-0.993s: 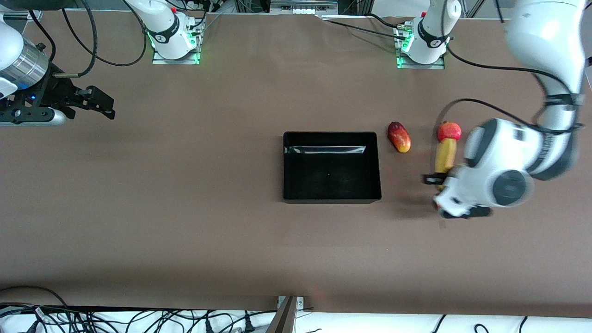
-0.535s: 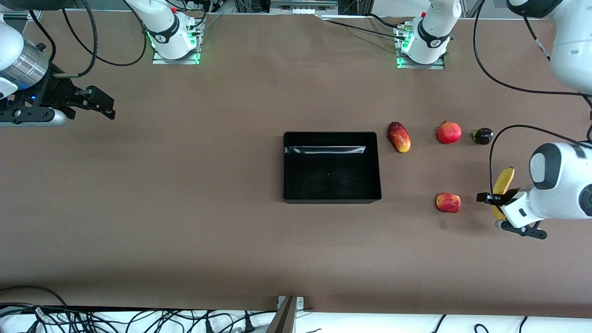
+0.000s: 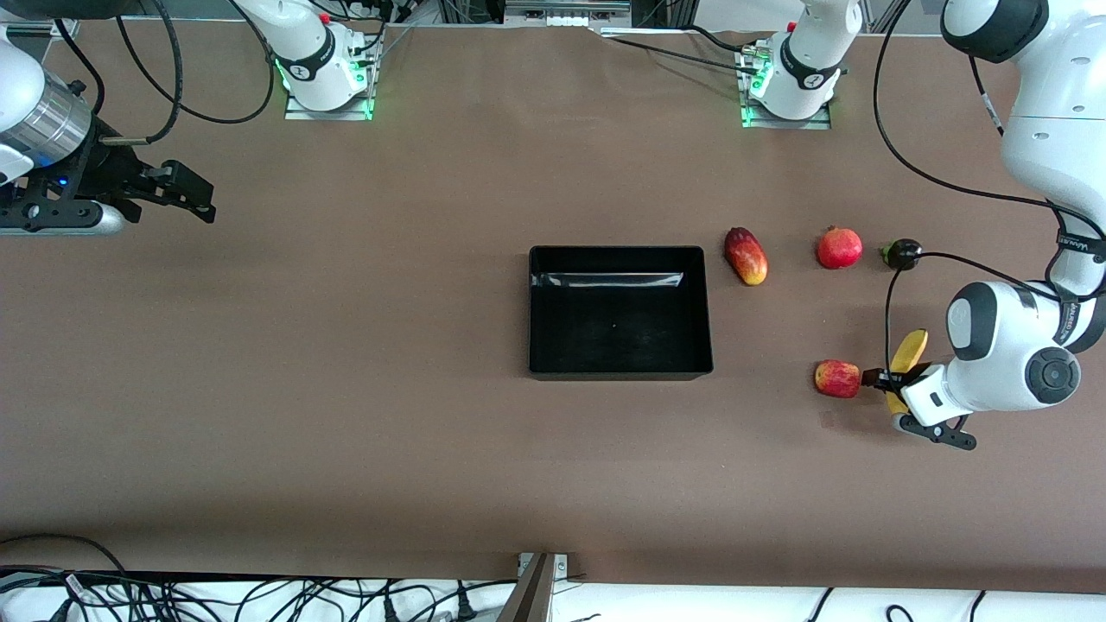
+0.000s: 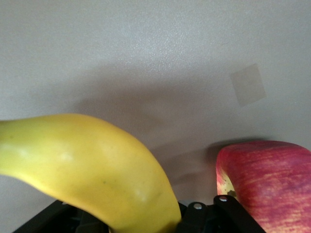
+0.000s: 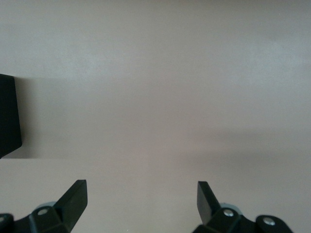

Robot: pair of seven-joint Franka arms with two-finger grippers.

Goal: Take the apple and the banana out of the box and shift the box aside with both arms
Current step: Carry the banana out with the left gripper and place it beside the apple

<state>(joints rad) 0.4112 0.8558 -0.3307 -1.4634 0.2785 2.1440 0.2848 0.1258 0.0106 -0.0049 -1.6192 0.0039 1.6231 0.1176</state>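
My left gripper (image 3: pixel 897 393) is shut on the long yellow banana (image 3: pixel 909 352) and holds it low over the table at the left arm's end, right beside the red apple with yellowish streaks (image 3: pixel 836 378). The left wrist view shows the banana (image 4: pixel 97 165) across the jaws and the apple (image 4: pixel 272 187) close beside it. The black open-topped box (image 3: pixel 605 279) sits empty mid-table. My right gripper (image 3: pixel 183 192) is open and empty, waiting over bare table at the right arm's end; its wrist view shows a corner of the box (image 5: pixel 8 116).
An oblong red-yellow mango (image 3: pixel 746 256), a round red pomegranate (image 3: pixel 839 248) and a small dark fruit (image 3: pixel 901 253) lie in a row farther from the front camera than the apple. A small tape patch (image 3: pixel 827 419) marks the table near the apple.
My left arm carried the banana from near the pomegranate out toward the left arm's end, uncovering the apple and dark fruit, then back beside the apple. The right arm has not moved.
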